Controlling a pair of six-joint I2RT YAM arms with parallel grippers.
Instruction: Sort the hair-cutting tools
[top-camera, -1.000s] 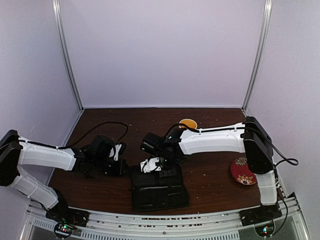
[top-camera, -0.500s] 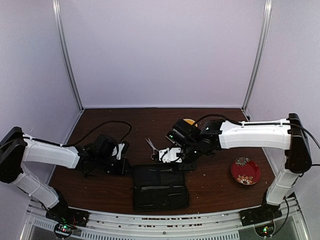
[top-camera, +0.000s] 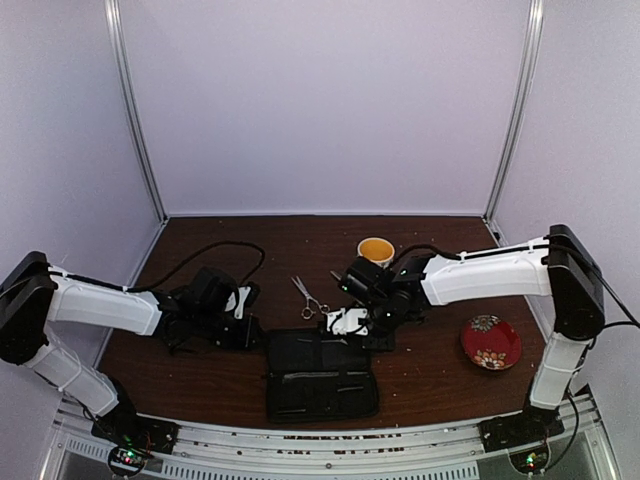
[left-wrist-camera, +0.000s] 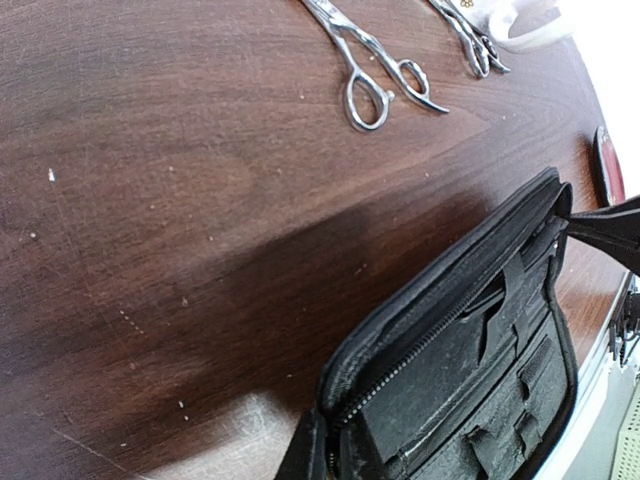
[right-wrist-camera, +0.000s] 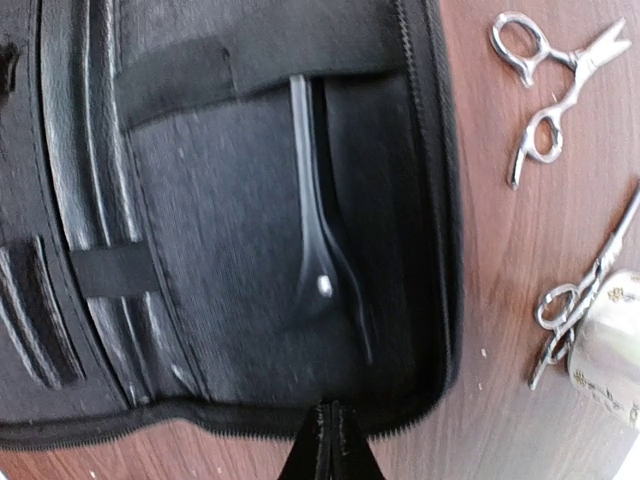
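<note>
The black case (top-camera: 320, 378) lies open at the near middle of the table. A thin black clip (right-wrist-camera: 322, 250) sits inside it, tucked under a strap. One pair of silver scissors (top-camera: 310, 297) lies beyond the case, also in the left wrist view (left-wrist-camera: 375, 80) and the right wrist view (right-wrist-camera: 545, 95). The second pair (right-wrist-camera: 570, 305) lies against the white mug (right-wrist-camera: 612, 350). My left gripper (left-wrist-camera: 325, 452) is shut on the case's left zip edge. My right gripper (right-wrist-camera: 330, 435) is shut, its tips at the case's right edge, near the far corner. The second clip is hidden.
The mug (top-camera: 376, 248), yellow inside, stands behind the right gripper (top-camera: 347, 322). A red floral plate (top-camera: 491, 342) lies at the right. The left gripper (top-camera: 245, 330) sits by the case's left side. Metal frame posts and white walls enclose the table.
My right gripper left the case, swung right and back, then came to the case's right edge. The scissors came into view. The left arm has barely moved.
</note>
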